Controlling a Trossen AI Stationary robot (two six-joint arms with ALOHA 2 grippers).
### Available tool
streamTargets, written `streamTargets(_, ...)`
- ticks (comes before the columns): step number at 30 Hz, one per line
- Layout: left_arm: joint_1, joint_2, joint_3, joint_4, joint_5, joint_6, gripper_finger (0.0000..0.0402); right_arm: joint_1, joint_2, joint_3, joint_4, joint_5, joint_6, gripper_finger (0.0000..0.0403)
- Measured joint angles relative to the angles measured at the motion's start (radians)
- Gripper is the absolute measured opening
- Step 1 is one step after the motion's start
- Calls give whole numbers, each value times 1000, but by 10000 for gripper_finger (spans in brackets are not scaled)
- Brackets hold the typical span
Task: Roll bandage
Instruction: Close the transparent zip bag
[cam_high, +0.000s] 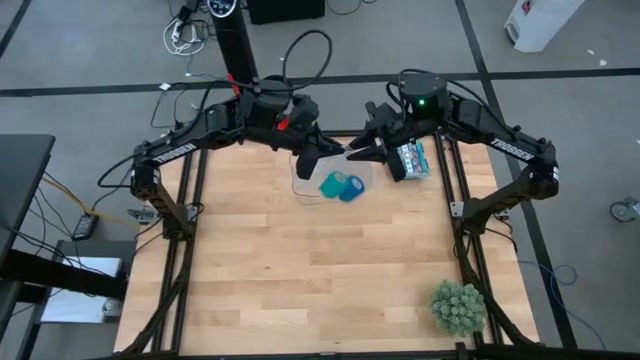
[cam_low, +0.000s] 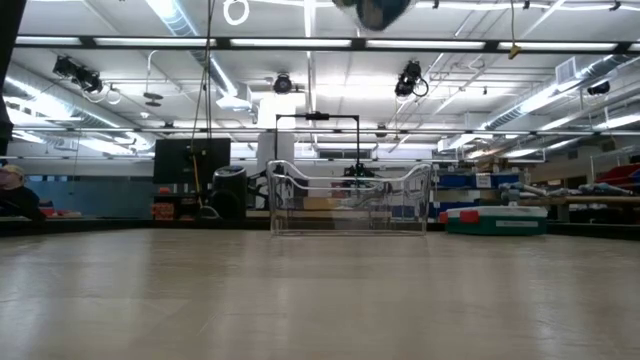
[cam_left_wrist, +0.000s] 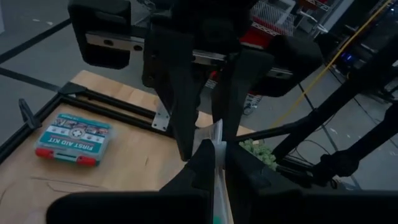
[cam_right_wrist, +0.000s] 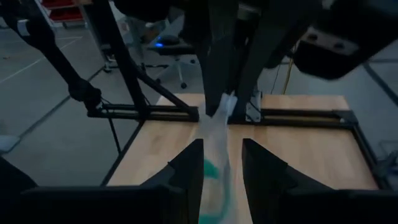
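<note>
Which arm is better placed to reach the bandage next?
Right, probably. The left gripper is shut on the clear bag and is busy holding it. The right gripper is at the bag too, with the teal bandage close beside it.

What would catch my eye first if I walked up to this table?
Probably the two dark arms meeting above the table's far edge, the left gripper pinching a clear plastic bag and the right gripper closing on it. Below them lie a teal bandage and a blue roll. A fuzzy green ball sits near the right corner.
</note>
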Motion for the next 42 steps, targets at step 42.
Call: streamTargets(42,11,5,-4,-115,-165,-398,131,-42,-28,0,-206,391,289,0)
